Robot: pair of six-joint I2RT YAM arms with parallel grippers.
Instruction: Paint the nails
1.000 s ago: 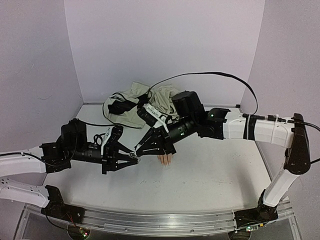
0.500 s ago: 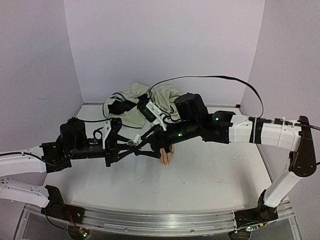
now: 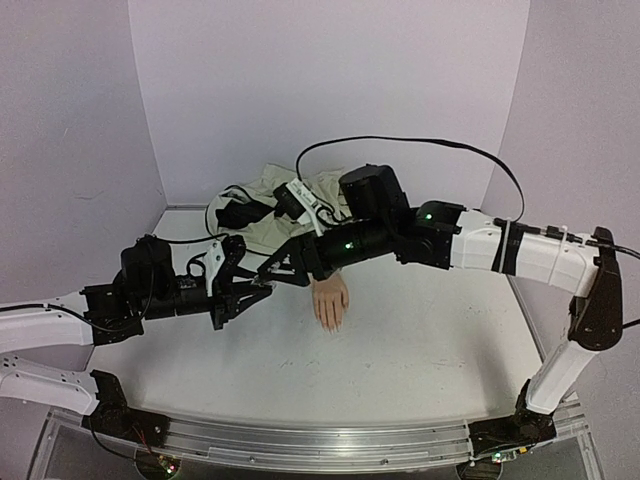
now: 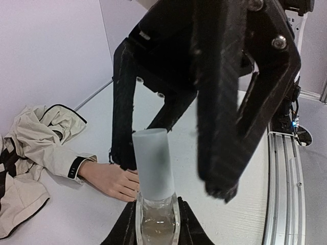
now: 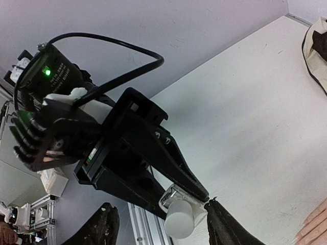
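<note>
The nails [image 3: 330,323] sit at the fingertips of the pale mannequin hand [image 3: 329,297]. The hand is laid flat near the middle of the table [image 3: 430,350], fingertips turned toward the arm bases. The nails are too small for any paint on them to be made out. The wrist is covered by a cream sleeve with a dark cuff [image 4: 76,167], and the rest of the crumpled cream garment [image 3: 262,195] is heaped behind it by the back wall.

Just left of the hand, a small clear bottle [image 4: 156,224] is pinched by its glass body between the left fingers [image 4: 126,230]. Its frosted white cap [image 4: 153,163] is in place and turned toward the right fingers [image 4: 225,127]. These are spread wide, one on each side of the cap. In the right wrist view one tip is seen just beside the cap; whether it touches cannot be told.

In the left wrist view the mannequin's fingertips are partly hidden behind the bottle. From above, part of the sleeve is covered by the right arm, over which a black cable [image 3: 400,142] is arched.
</note>
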